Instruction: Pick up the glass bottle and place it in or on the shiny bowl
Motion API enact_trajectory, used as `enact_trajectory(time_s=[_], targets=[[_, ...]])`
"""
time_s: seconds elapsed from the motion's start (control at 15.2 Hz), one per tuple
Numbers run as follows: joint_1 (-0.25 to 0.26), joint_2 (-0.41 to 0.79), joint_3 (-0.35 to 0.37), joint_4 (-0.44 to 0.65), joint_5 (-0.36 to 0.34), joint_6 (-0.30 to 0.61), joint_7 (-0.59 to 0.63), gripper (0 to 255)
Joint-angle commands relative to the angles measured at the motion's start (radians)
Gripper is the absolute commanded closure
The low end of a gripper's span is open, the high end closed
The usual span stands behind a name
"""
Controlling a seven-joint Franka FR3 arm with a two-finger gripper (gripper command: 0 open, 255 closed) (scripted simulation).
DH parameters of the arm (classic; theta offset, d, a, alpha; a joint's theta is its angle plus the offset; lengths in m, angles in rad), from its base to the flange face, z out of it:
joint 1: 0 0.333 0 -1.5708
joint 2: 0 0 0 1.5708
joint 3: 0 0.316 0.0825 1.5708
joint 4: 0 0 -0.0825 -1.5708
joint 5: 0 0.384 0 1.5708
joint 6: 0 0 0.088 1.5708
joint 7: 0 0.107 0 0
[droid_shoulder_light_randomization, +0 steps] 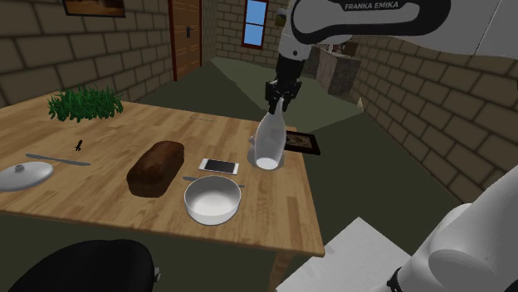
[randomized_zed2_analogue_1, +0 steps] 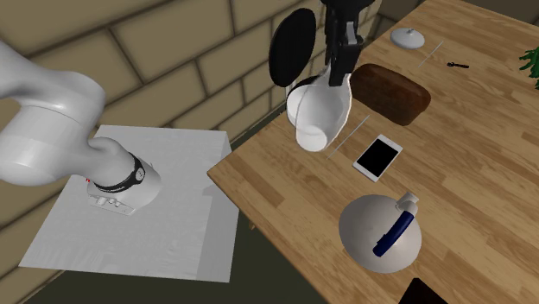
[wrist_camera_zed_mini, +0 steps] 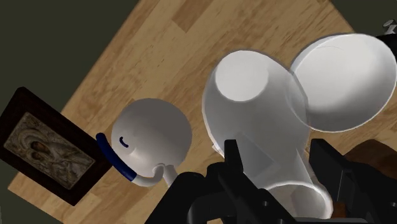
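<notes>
Gripper (droid_shoulder_light_randomization: 276, 103) is clamped on the neck of the bottle (droid_shoulder_light_randomization: 269, 143), w/ fingers (wrist_camera_zed_mini: 232, 158) pressed on either side of it. Bottle is drawn plain white and hangs over the table (droid_shoulder_light_randomization: 166, 124) near its edge. It looks clear of the wood, though these angles can't confirm a gap.

Long axis runs close to vertical. Neck is up in the gripper at 12 o'clock, and the wide base is down, pointing approx 6–7 o'clock in the shoulder view, so there's a slight lean. In the second exterior view the same axis reads 1 to 7 o'clock, base at the 7 end. In the wrist view the round flat base is the end far from the fingers.

Bowl (droid_shoulder_light_randomization: 212, 199), white inside w/ a grey rim, sits on the table at 7–8 o'clock from the bottle in the shoulder view, apart from it. In the wrist view it shows just beside the bottle's base.

Rest, shoulder view unless noted:
- Phone (droid_shoulder_light_randomization: 219, 166) lies flat at 12 o'clock of the bowl, just beside it
- Dark loaf (droid_shoulder_light_randomization: 156, 168) is at 10 o'clock of the bowl
- Frame (droid_shoulder_light_randomization: 303, 143) is at 3 o'clock of the bottle, by the table edge
- Round white pot (randomized_zed2_analogue_1: 380, 231) w/ a blue handle stands at 5 o'clock from the bottle in the second exterior view
</notes>
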Motion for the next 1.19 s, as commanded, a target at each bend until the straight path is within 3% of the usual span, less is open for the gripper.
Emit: enact_trajectory(time_s=[0.0,0.59,0.86,0.99,1.12], targets=[[0.018,0.021,0.024,0.050,-0.004,-0.029,0.045,255],[0.119,0.191,0.133,0.374,-0.059,-0.192,0.252,255],[0.187,0.313,0.176,0.587,-0.108,-0.293,0.345,255],[0.240,0.404,0.195,0.744,-0.148,-0.366,0.393,255],[0.233,0.381,0.191,0.682,-0.138,-0.326,0.392,255]])
